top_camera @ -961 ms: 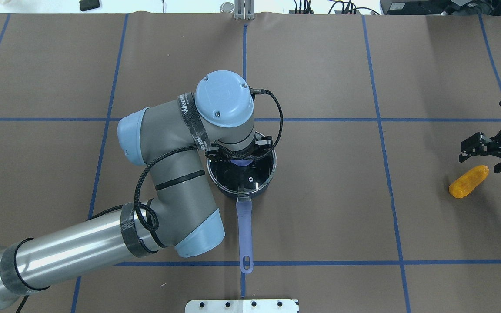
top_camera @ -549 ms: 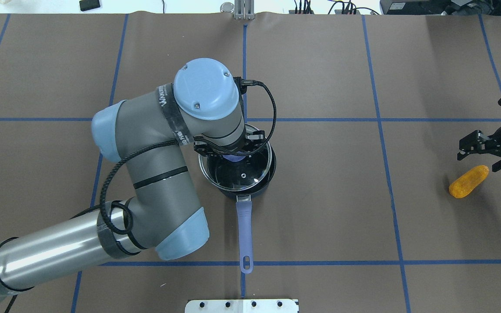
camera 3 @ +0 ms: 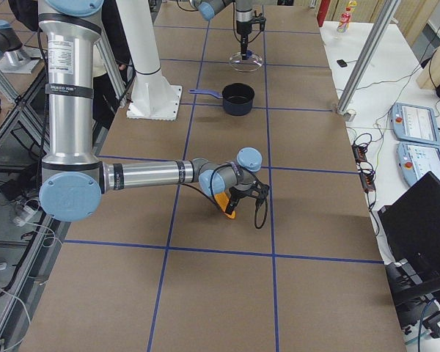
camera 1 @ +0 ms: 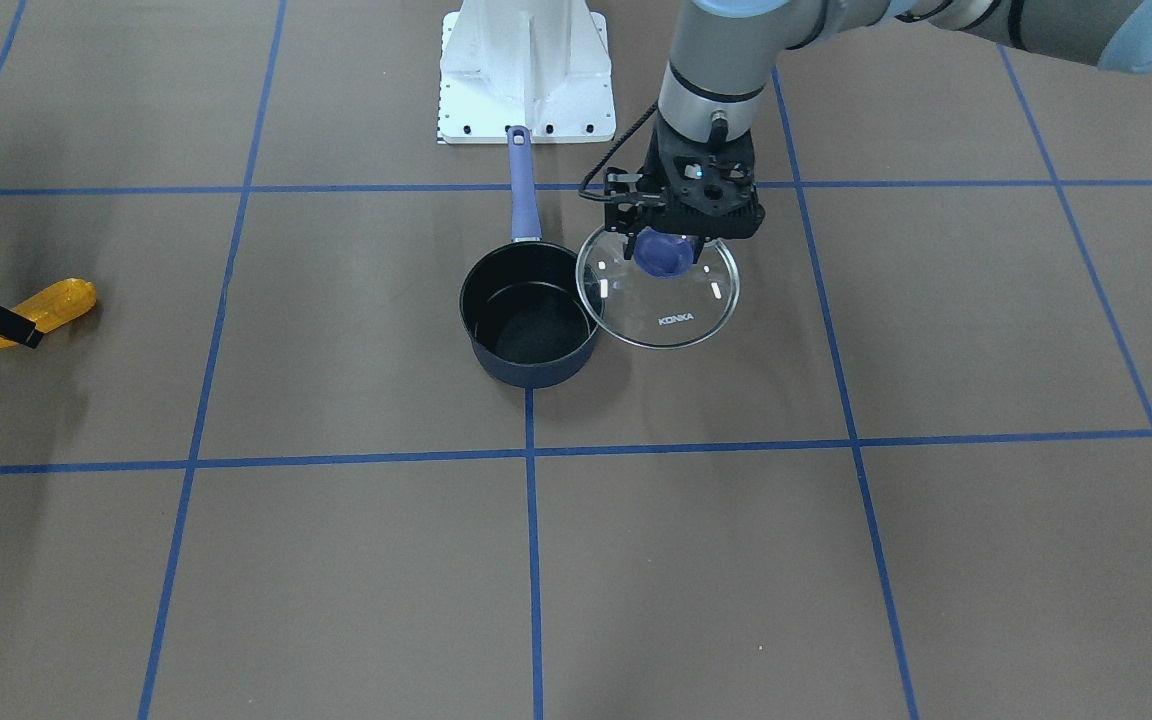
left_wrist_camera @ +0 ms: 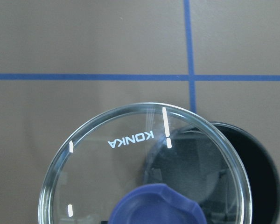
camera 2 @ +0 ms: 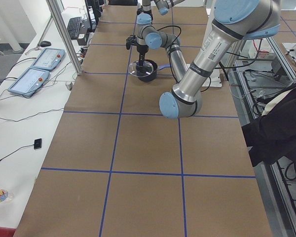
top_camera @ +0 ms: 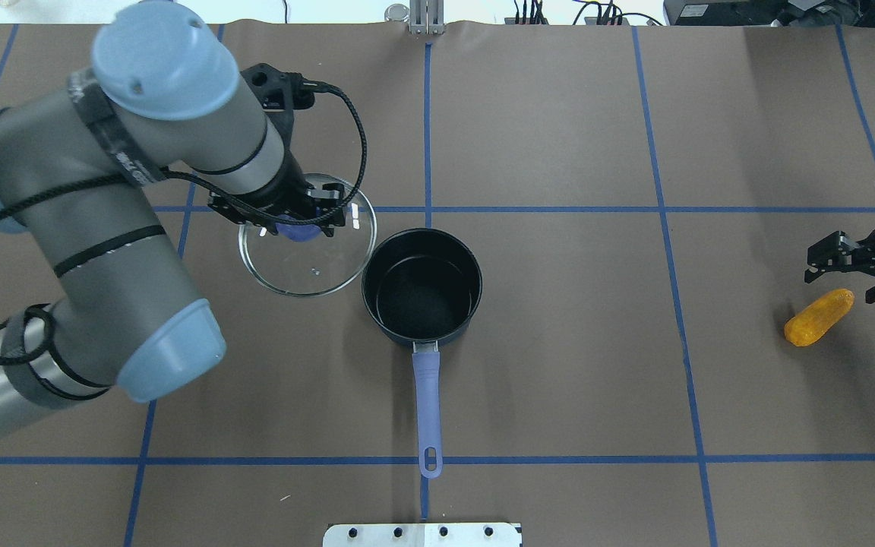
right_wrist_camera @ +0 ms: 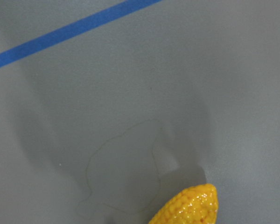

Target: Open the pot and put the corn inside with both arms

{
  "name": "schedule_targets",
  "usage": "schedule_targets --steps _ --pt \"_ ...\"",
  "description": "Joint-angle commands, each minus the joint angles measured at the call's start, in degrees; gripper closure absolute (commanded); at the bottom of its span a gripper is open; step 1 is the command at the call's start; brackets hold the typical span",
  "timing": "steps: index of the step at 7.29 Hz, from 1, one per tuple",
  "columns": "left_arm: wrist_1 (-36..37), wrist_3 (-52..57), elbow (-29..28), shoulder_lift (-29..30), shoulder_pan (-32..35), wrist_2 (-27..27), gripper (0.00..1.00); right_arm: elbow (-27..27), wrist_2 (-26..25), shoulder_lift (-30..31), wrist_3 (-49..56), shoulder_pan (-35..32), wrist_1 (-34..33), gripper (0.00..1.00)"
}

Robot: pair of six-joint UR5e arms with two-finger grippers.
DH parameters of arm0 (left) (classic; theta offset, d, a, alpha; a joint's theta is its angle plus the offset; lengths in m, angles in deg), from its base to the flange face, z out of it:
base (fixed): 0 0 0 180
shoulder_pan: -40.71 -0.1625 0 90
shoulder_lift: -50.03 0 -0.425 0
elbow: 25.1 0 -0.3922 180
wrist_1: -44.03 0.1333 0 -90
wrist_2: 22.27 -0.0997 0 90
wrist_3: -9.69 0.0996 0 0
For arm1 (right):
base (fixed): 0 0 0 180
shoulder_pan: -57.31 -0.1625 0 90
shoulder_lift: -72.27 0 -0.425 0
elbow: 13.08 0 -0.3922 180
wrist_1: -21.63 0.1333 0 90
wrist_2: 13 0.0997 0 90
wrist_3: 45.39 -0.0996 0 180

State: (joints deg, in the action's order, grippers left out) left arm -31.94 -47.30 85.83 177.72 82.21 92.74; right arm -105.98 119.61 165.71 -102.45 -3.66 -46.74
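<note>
1. at the left gripper [camera 1: 674, 240], both black fingers are closed on the purple-blue knob [camera 1: 663, 256] of the glass lid [camera 1: 681, 320]. the grip is on the knob only; the fingers do not touch the glass.
2. the glass lid hangs under that gripper, roughly level, with its "konka" print readable in the front and left wrist views. it is off the pot, on the robot's left of it. in the left wrist view its edge overlaps the pot's rim (so it sits above rim height there).
3. the pot [top_camera: 422, 336] stands uncovered near the middle of the table [top_camera: 559, 342], with a black interior and nothing inside. its handle [top_camera: 427, 403] points straight back toward the white base plate [top_camera: 422, 534].
4. at the right gripper [top_camera: 838, 282], the fingers are spread apart with nothing between them.
5. the corn [top_camera: 819, 317] lies flat on the table at the robot's far right, well apart from the pot. in the overhead view its upper end is just below the spread fingers. the right wrist view shows only its tip at the bottom edge. i cannot tell whether a finger touches it.
6. outward: the left arm [top_camera: 103, 251] enters from the overhead view's lower left, with its elbow bent over the table. the right arm [camera 3: 147, 174] reaches long and low across the table in the right-side view.
</note>
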Motion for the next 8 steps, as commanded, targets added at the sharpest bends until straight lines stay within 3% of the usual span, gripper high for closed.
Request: schedule_targets --steps 1,4,6,8 --pt "1.1 7.9 2.8 -4.3 4.8 2.0 0.41 2.1 0.2 1.2 -7.0 1.9 9.0 0.00" --pt "0.9 17.6 5.6 -11.3 9.7 5.4 0.41 2.4 -0.1 1.2 -9.6 3.1 11.4 0.00" --pt "1.0 18.5 5.5 -11.8 10.4 5.3 0.41 2.4 -0.5 1.2 -9.8 3.0 11.5 0.19" --pt "0.0 23.6 5.4 -16.0 11.5 5.4 0.41 2.4 -2.0 1.2 -9.8 3.1 11.5 0.30"
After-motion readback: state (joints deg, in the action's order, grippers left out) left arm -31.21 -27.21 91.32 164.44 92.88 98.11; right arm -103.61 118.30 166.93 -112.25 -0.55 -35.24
